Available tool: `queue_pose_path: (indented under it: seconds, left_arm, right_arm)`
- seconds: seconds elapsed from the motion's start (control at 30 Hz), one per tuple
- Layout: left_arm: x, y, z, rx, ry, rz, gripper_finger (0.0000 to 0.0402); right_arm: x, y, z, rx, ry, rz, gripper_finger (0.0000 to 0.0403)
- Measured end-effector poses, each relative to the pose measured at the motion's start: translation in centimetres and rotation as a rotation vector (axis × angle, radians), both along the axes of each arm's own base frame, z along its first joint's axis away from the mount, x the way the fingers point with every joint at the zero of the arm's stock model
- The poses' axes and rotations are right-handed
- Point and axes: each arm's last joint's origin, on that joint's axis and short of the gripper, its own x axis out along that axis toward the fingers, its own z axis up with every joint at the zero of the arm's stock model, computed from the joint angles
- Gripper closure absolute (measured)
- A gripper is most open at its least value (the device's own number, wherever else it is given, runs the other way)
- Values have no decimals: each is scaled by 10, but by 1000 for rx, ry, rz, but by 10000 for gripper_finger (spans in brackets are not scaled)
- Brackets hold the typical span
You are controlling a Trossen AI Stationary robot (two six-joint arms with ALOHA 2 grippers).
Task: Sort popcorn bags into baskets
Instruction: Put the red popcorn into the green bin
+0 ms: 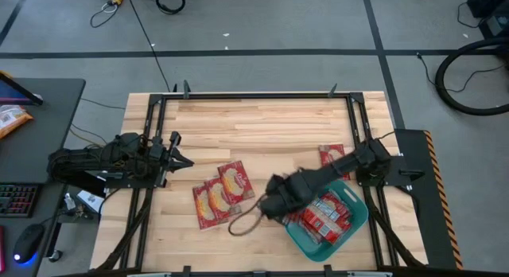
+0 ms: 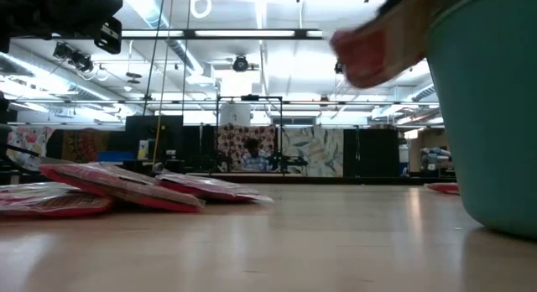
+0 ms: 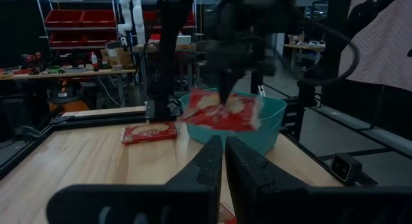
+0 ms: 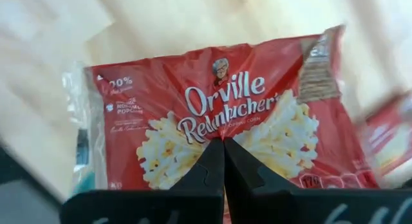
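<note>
One red popcorn bag [image 4: 219, 114] hangs pinched in the closed fingers of the right gripper [image 1: 278, 204], which hovers at the basket's nine o'clock rim. The teal basket [image 1: 354, 226] sits at the table's [image 1: 270, 122] four o'clock and already contains several red bags [image 1: 326, 216]. Another bag [image 1: 332, 155] lies flat at the basket's twelve o'clock. Three more [image 1: 220, 193] lie overlapping at the gripper's nine o'clock. The left gripper [image 1: 181, 161] waits at the table's nine o'clock edge, fingers nearly together, holding nothing.
</note>
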Motion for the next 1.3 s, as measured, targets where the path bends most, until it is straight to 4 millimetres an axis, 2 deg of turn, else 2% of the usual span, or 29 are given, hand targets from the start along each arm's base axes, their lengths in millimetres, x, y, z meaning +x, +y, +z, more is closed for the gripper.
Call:
queue_pose_path:
  seconds: [0.13,0.33,0.43,0.53,0.67,0.8,1.03,1.17,1.3]
  left_arm:
    - [0,0,0,-2,1,0,374]
    - [0,0,0,-5,-2,0,374]
    - [0,0,1,-5,-11,-1,374]
    - [0,0,2,-1,-18,0,374]
    - [0,0,2,2,-26,0,374]
    - [0,0,4,3,-38,0,374]
    - [0,0,5,61,-64,5,374]
    - [-1,0,7,63,-83,5,374]
    - [-1,0,7,63,-85,6,374]
  right_arm:
    - [-20,32,6,21,-35,-112,402]
    - [-47,72,6,16,-74,-233,401]
    - [-58,83,-3,-25,-79,-292,394]
    - [-69,91,-19,-40,-8,-337,388]
    - [-80,93,-41,-88,64,-425,378]
    - [-82,92,-45,-79,107,-456,349]
    - [-63,80,-29,-13,85,-452,299]
    - [-45,63,-16,-26,-8,-417,295]
    - [-28,42,-7,-111,-143,-370,295]
